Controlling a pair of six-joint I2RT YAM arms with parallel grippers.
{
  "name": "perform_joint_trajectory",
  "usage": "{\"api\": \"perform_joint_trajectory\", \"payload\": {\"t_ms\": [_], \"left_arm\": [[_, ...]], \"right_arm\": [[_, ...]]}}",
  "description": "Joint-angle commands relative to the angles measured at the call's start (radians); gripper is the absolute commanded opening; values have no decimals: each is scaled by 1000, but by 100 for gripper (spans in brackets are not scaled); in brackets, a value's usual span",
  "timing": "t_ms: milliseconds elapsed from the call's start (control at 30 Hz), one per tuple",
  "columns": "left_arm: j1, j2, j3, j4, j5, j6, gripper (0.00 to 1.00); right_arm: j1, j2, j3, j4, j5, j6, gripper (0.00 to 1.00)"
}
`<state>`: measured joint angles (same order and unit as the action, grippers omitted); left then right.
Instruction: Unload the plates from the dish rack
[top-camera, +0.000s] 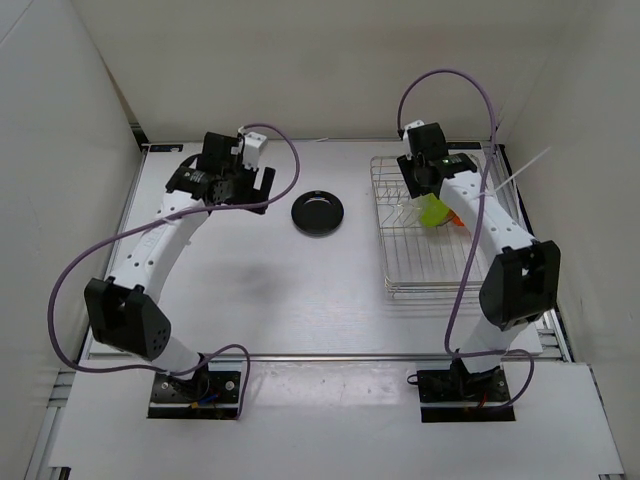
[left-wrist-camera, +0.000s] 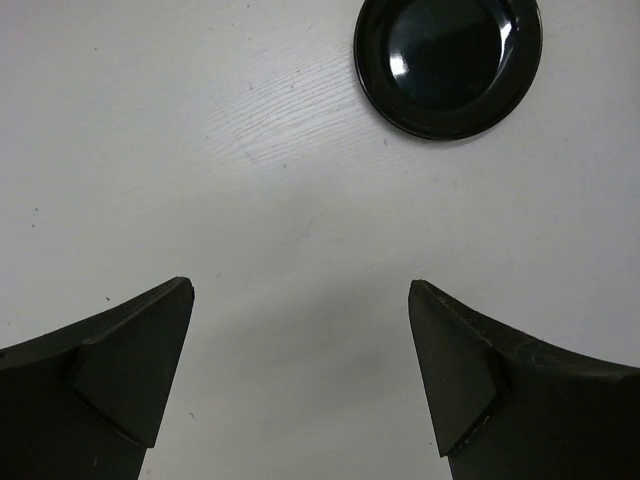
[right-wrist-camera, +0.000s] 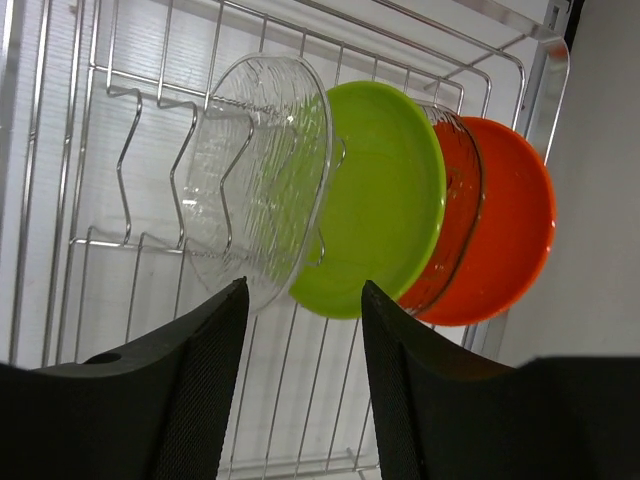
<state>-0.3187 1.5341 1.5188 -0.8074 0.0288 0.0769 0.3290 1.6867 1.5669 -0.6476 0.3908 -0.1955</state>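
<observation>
The glossy black plate (top-camera: 318, 212) lies flat on the table between the arms and shows in the left wrist view (left-wrist-camera: 447, 62). The silver wire dish rack (top-camera: 420, 270) stands at the right. In it stand on edge a clear plate (right-wrist-camera: 262, 175), the lime green plate (right-wrist-camera: 385, 195), a second clear plate (right-wrist-camera: 462, 200) and the orange plate (right-wrist-camera: 515, 235). My right gripper (right-wrist-camera: 303, 292) is open and empty, just above the rims of the clear and green plates. My left gripper (left-wrist-camera: 300, 290) is open and empty over bare table, left of the black plate.
The rack's upright divider prongs (right-wrist-camera: 130, 160) stand free to the left of the plates. White walls enclose the table at the back and on both sides. Purple cables loop over both arms (top-camera: 285, 150).
</observation>
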Motion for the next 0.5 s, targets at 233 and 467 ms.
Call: {"api": "perform_joint_trajectory", "payload": {"t_ms": [233,467], "left_arm": [[0,-229,-164,39,13,72,100],[0,-258,-203,39,23,90,100]], "right_arm": [[1,163,65,132,100,-58,46],[1,220,97,132,152,-68,43]]}}
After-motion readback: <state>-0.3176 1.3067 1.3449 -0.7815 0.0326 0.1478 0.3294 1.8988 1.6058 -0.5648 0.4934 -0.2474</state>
